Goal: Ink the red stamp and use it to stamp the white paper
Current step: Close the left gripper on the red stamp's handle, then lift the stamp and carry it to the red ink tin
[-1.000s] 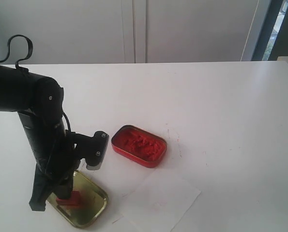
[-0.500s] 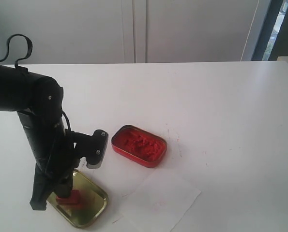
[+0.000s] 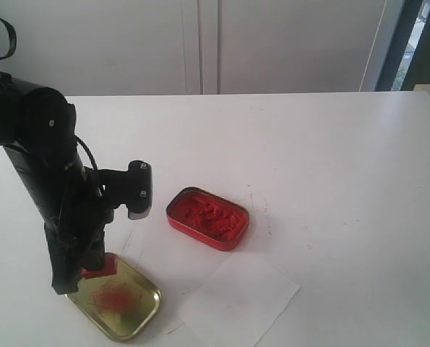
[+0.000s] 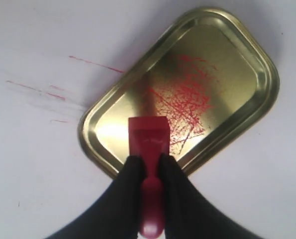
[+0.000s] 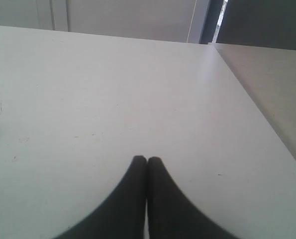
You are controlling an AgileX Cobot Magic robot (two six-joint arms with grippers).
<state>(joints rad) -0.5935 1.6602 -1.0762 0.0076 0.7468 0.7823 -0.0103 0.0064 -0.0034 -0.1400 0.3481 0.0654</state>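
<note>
My left gripper is shut on the handle of the red stamp. The stamp's block base hangs a little above the far-left end of a gold tin lid, whose floor carries red ink smears. The red oblong tin of ink paste lies open to the right. The white paper lies flat near the front edge, right of the lid; I see no clear print on it. My right gripper is shut and empty over bare tabletop; the exterior view does not show it.
The white table carries faint red ink streaks beside the lid. White cabinet doors stand behind the table. The table's right edge drops off near my right gripper.
My left arm has risen and shifted back-left, lifting the red stamp off the lid's floor and uncovering a red smear there. The tin and the paper stayed put.
</note>
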